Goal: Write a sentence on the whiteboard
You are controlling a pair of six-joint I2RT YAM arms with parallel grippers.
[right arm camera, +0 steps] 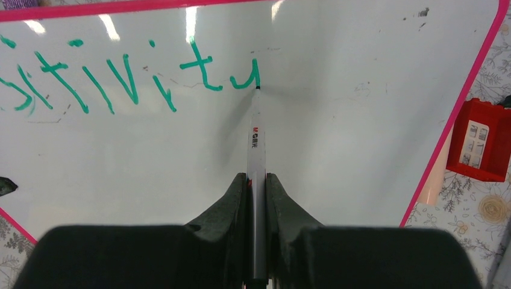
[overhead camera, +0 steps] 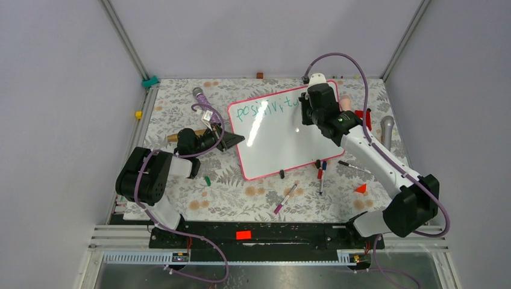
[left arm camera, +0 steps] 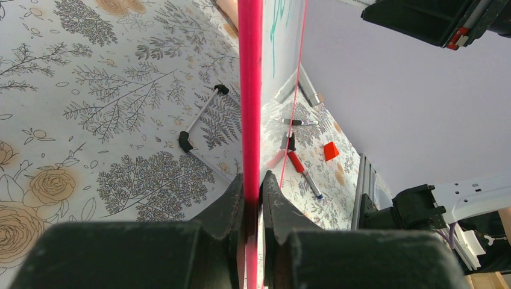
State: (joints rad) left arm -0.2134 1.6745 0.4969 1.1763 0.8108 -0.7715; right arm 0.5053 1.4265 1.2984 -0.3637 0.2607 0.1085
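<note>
On floral tabletop (overhead camera: 181, 108) w/ pale walls (overhead camera: 60, 90), L claw (left arm camera: 253, 183) clamps whiteboard (overhead camera: 271, 138) rim, R claw (right arm camera: 257, 180) clamps marker (right arm camera: 256, 138) touching board.

lab test cell, aluminium-framed walls (overhead camera: 265, 36)

One whiteboard (overhead camera: 283, 144); one marker (right arm camera: 256, 144) on it, at least three more loose on the table (overhead camera: 241, 201); two microphones (overhead camera: 387, 127); one red wedge (overhead camera: 361, 188); one green cap (overhead camera: 207, 180); one yellow block (overhead camera: 138, 114)

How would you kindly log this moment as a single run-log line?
left claw: shut on whiteboard edge | right claw: shut on marker | marker tip: on last letter of green lettering | sentence: not yet complete
</note>
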